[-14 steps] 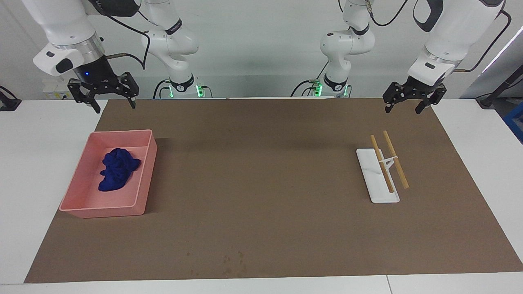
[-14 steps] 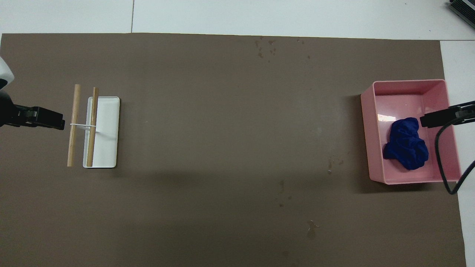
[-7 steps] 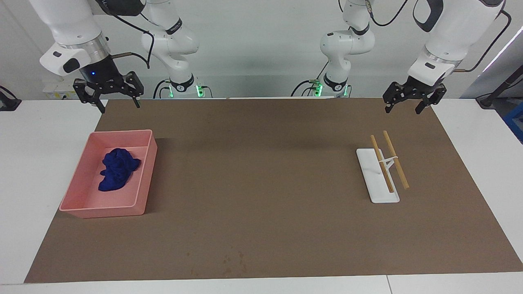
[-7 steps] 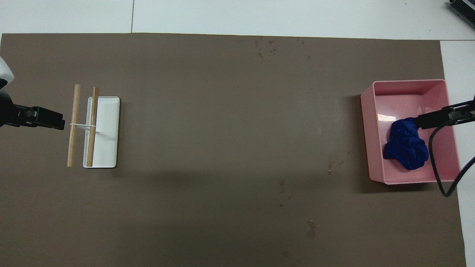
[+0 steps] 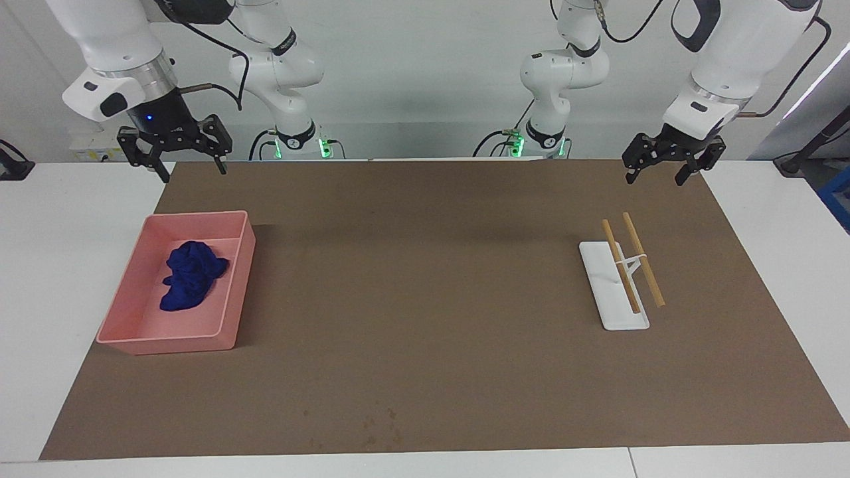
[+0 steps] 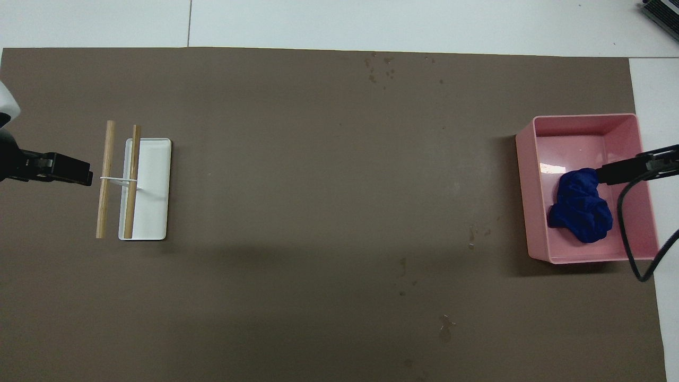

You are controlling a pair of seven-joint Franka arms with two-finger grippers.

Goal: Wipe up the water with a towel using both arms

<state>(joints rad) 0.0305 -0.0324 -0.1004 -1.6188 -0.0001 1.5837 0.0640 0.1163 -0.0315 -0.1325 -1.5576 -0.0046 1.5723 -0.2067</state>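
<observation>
Two black end effectors, left [image 5: 654, 174] and right [image 5: 189, 169], fingers apart; crumpled navy towel [image 5: 191, 274] in pink rectangular bin [image 5: 174, 342]

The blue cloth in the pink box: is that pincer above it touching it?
Apart. The facing view shows the right pincer hanging well above the cloth, open.

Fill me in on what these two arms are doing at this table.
Nothing is being handled yet. The navy towel lies bunched in the pink bin toward the right arm's end of the brown mat. The right gripper hangs open, raised, near the bin's nearer end. The left gripper waits open above the mat's edge, by the white tray with two wooden sticks. No wiping has begun.
</observation>
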